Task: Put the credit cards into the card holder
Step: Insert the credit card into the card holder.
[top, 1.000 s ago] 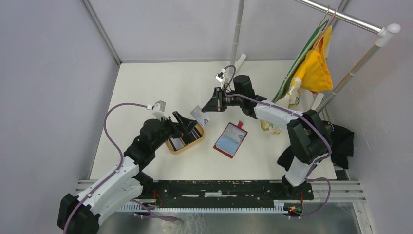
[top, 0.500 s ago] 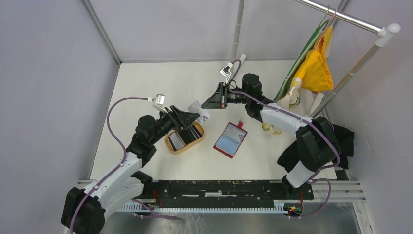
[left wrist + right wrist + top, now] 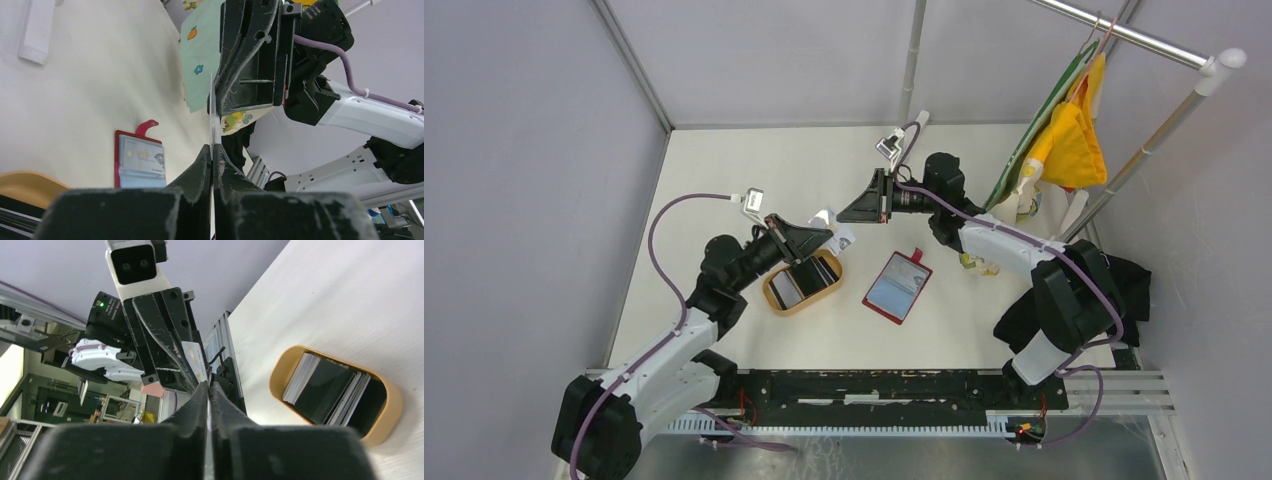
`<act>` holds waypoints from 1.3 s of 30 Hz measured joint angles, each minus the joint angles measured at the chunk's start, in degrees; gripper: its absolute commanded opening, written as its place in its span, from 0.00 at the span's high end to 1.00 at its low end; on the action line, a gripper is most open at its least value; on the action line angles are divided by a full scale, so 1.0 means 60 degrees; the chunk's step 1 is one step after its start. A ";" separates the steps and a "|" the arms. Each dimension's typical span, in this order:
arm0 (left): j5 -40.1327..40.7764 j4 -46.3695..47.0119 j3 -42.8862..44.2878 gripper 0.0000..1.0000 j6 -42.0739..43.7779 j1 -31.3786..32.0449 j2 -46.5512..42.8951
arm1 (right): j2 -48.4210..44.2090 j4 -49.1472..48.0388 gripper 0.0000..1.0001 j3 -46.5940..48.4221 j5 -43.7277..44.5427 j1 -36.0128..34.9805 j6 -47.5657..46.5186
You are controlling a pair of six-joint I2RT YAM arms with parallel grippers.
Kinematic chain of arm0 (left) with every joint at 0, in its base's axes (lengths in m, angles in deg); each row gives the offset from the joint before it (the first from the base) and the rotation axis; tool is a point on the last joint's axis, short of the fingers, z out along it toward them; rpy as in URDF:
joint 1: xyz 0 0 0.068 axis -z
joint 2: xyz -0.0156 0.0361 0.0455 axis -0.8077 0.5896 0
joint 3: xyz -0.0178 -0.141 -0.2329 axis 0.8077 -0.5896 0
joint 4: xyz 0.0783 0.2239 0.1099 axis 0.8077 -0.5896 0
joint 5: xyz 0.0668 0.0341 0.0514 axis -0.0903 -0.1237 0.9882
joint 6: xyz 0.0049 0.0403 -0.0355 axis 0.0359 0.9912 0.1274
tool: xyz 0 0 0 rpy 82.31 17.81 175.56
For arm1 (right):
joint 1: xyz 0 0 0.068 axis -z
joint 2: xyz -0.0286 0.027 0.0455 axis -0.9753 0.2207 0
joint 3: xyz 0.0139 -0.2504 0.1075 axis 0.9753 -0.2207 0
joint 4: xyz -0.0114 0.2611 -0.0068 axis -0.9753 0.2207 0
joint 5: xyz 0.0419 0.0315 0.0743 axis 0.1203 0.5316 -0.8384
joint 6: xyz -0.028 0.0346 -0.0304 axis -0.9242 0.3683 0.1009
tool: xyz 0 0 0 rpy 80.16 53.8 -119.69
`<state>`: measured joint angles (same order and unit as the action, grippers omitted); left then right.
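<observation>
One pale credit card (image 3: 835, 230) hangs in the air above the table, pinched from both ends. My left gripper (image 3: 823, 234) is shut on its near end, and the card's thin edge (image 3: 212, 112) rises from between those fingertips. My right gripper (image 3: 846, 214) is shut on the far end, with the card's pale face (image 3: 194, 359) showing beyond its tips. The red card holder (image 3: 896, 287) lies open on the table to the right, a grey card in its pocket (image 3: 141, 156). More credit cards (image 3: 324, 390), black and pale, are stacked in the oval tan tray (image 3: 779, 300).
The tan tray's rim (image 3: 387, 412) lies just below the held card. Yellow and green cloths (image 3: 1064, 140) hang from a metal rack at the back right. Black fabric (image 3: 1129, 290) lies at the right edge. An upright pole (image 3: 914, 60) stands at the back.
My left gripper moved up and right to the card that the right gripper holds and shut on it. The right arm shifted slightly back.
</observation>
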<state>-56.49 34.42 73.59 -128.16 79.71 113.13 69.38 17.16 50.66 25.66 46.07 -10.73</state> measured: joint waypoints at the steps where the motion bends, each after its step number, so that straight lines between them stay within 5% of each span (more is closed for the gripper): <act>1: -0.0044 0.0007 0.0004 0.98 0.0018 0.0000 -0.0040 | 0.0000 -0.0095 0.69 -0.0004 -0.0040 0.0000 0.0000; 8: -0.0346 -0.0433 -0.0018 0.98 0.1122 0.0000 -0.0867 | -0.0091 -0.0656 0.38 0.0353 -0.1851 0.0022 -0.2102; 12: -0.0747 -0.0637 -0.0295 0.98 0.1814 0.0000 -0.1486 | -0.0237 0.3807 0.33 0.2401 -0.1770 0.0058 -0.7034; 13: -0.0841 -0.0681 -0.0382 0.98 0.1949 0.0000 -0.1577 | -0.0259 0.5147 0.25 0.3228 -0.1304 0.0055 -0.8561; 14: -0.1009 -0.0685 -0.0466 0.98 0.2033 0.0000 -0.1621 | -0.0335 0.5836 0.05 0.3654 -0.0954 0.0055 -0.9530; 20: -0.1967 -0.0248 -0.0605 0.98 0.2255 0.0062 -0.0943 | -0.2229 0.8043 0.02 0.3136 0.0124 0.0095 -1.3580; 27: -0.2484 0.0590 -0.0597 0.98 0.2484 0.0838 0.0579 | -0.2932 0.7923 0.02 0.1013 -0.0801 0.0102 -1.3854; 33: -0.2142 0.0772 -0.0539 0.98 0.2965 0.1836 0.0991 | -0.3213 0.5788 0.11 -0.1388 -0.1016 0.0266 -1.1140; 39: -0.1716 0.1147 -0.0463 0.98 0.3085 0.1985 0.1275 | -0.3180 0.3563 0.25 -0.1825 -0.1457 0.0299 -0.8830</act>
<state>-66.78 41.30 70.81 -109.65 91.63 120.78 50.29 38.53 39.70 16.92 47.86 -63.71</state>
